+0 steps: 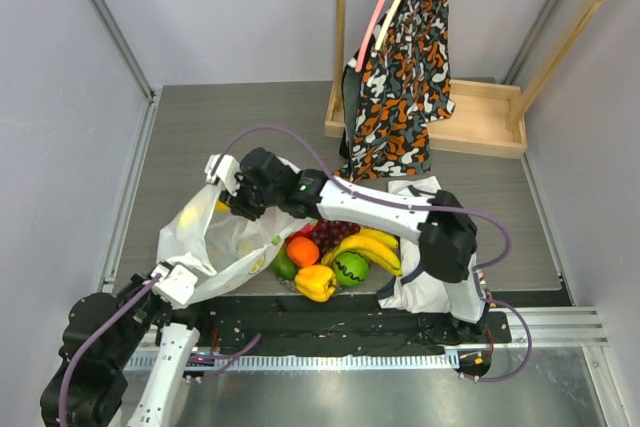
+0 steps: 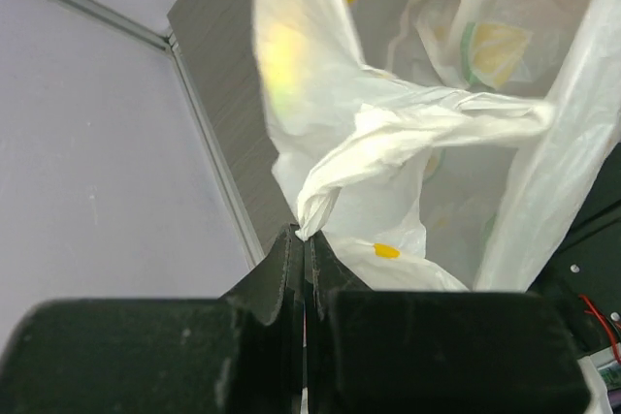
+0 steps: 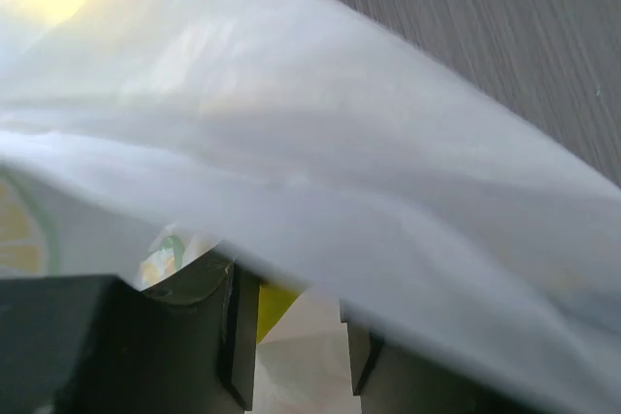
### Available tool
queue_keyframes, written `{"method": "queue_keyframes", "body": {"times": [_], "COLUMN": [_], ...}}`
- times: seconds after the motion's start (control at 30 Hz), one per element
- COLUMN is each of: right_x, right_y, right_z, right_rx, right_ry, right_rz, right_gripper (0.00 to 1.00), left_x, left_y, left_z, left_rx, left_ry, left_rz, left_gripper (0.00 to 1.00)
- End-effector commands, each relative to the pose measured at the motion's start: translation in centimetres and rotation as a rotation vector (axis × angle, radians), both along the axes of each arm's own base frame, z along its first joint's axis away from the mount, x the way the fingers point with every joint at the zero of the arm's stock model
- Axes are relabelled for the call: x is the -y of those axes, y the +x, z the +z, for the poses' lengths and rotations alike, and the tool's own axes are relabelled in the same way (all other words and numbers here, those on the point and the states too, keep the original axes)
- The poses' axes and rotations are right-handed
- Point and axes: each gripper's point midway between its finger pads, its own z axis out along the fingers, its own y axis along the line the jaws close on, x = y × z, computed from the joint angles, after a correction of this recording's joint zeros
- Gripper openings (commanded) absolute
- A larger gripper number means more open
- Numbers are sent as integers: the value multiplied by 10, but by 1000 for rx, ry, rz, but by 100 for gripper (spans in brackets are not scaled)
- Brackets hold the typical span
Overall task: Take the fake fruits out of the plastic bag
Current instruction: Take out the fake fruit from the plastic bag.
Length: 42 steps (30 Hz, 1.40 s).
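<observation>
The plastic bag lies left of centre, its mouth held up. My left gripper is shut on a twisted handle of the bag at its near corner, with the closed tips pinching the film. My right gripper reaches into the bag's mouth from the right. In the right wrist view its fingers stand a short way apart, with bag film over the tips and a yellow fruit between them. Bananas, an orange, grapes, a green ball and a yellow pepper lie on the table right of the bag.
An orange-black patterned cloth bag hangs from a wooden rack at the back right. A white garment lies under my right arm. A grey wall runs along the table's left edge.
</observation>
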Motion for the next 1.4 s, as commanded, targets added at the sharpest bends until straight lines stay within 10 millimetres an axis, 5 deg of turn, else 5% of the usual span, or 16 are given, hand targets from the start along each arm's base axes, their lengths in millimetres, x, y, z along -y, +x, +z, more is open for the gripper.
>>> {"method": "queue_keyframes", "body": {"times": [0.0,0.2,0.33,0.53,0.67,0.8,0.9,1.1,1.23,1.37], "right_x": [-2,8,7,36,49,31,23,23,27,26], "right_y": [-32,-24,-39,11,22,-8,-12,-38,-50,-29], "right_z": [43,57,61,22,20,85,142,237,277,296], "right_rx": [-113,-75,-77,-58,-39,-131,-179,-267,-335,-241], "right_ry": [130,63,26,-66,-66,153,370,676,788,852], "right_rz": [68,52,171,-4,33,207,178,289,331,265], "right_gripper": [1,1,1,1,1,1,1,3,5,5], "left_x": [-17,-42,-40,-68,-72,-65,-62,-55,-52,-47], "left_y": [-3,26,45,52,58,67,70,80,90,92], "left_z": [-17,14,44,92,95,72,67,48,46,54], "left_rx": [-56,77,176,346,353,239,215,118,98,111], "left_ry": [-17,-78,-182,-261,-229,-199,-215,-226,-245,-287], "left_rz": [126,342,379,576,597,572,566,566,573,559], "left_gripper": [0,0,0,0,0,0,0,0,0,0]}}
